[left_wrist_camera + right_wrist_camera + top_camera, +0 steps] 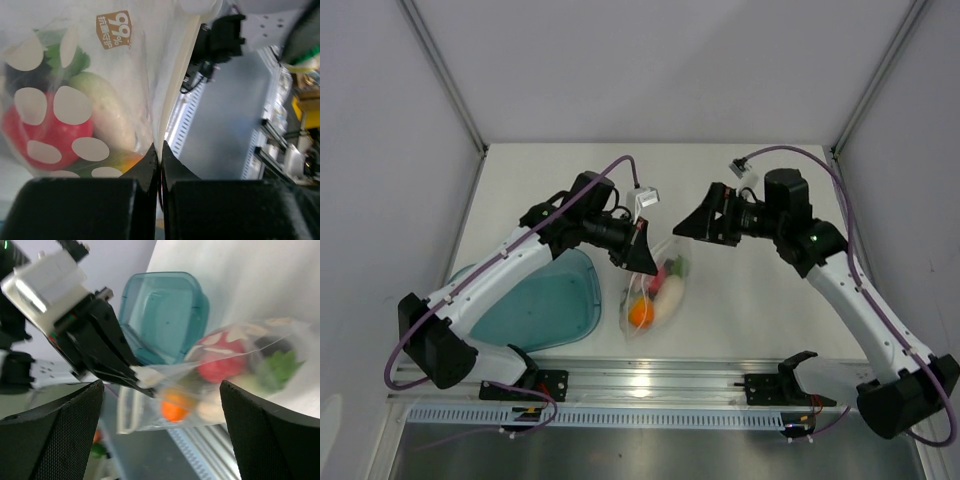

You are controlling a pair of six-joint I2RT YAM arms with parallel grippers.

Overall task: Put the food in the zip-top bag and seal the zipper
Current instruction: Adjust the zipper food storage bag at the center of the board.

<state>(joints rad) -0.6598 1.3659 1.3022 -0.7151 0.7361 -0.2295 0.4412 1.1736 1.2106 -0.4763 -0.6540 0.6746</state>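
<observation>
The clear zip-top bag [655,297] hangs above the table from my left gripper. It holds the food: a red fruit [50,132], a white oblong piece [107,110], green leaves [70,57] and an orange bit [172,410]. My left gripper [645,262] is shut on the bag's white edge strip [175,85], pinched between the fingertips in the left wrist view [159,152]. My right gripper [686,228] is open and empty, just right of the bag's far end; the bag [240,375] shows between its spread fingers. I cannot tell whether the zipper is closed.
The teal translucent tray [545,305] sits left of the bag, under my left arm; it also shows in the right wrist view [165,310]. A metal rail [650,385] runs along the table's near edge. Walls enclose the table on three sides.
</observation>
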